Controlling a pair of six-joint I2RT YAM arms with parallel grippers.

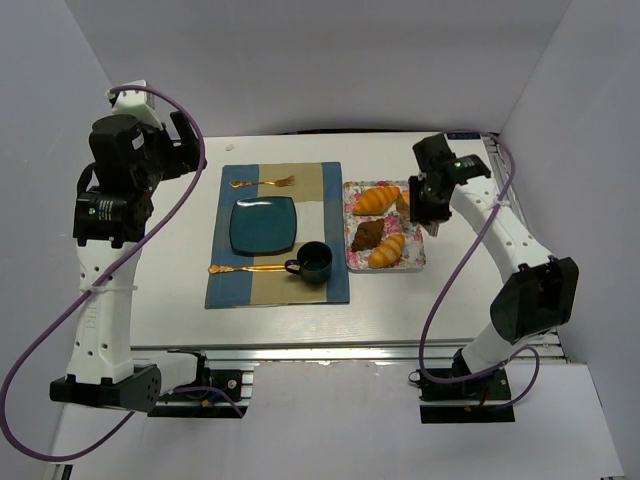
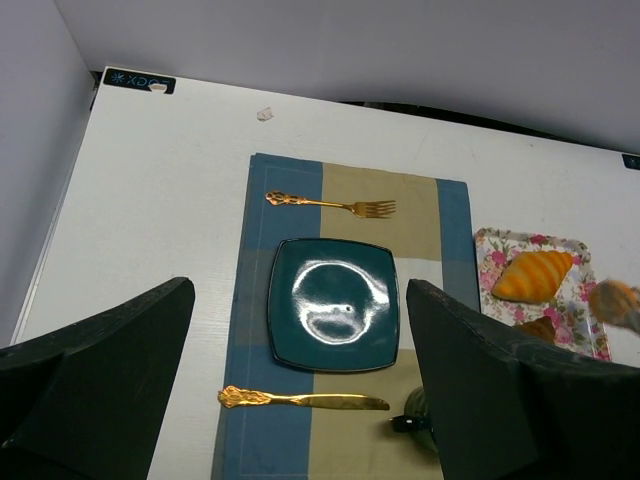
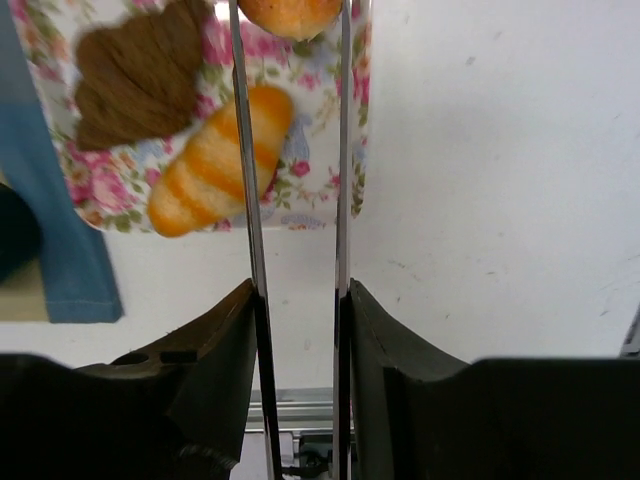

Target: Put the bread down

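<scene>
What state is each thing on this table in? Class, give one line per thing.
small round golden-orange bread: gripped between the fingers, over the floral tray.
right gripper: shut on the bread.
left gripper: open, empty.
square teal plate: empty.
dark blue mug: upright.
floral tray: holds two ridged golden croissants and a dark brown chocolate pastry.

My three views
Overhead looks down from the near side; left wrist high over the placemat [image 2: 285,175]; right wrist close above the floral tray [image 3: 305,180] all three share.
</scene>
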